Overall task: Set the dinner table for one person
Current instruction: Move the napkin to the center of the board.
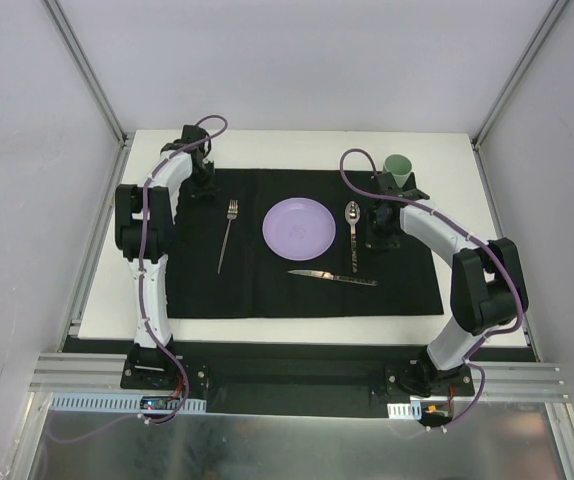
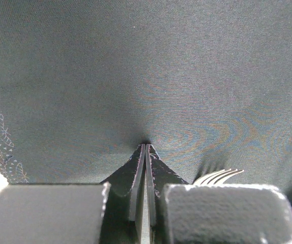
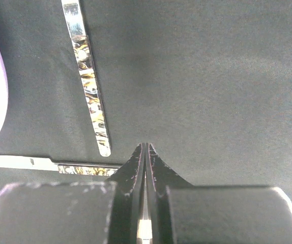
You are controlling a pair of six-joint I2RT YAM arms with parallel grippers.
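As both jaws sit closed (empty), the mat point(image 1: 267, 290) lies beneath.

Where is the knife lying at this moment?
In the top view, the knife lies crosswise on the black mat, right of centre, just on the near side of the purple plate and the spoon.

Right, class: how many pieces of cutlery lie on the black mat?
3. A fork lies left of the purple plate, a spoon lies right of it, and a knife lies crosswise on the plate's near side. None appears hidden.
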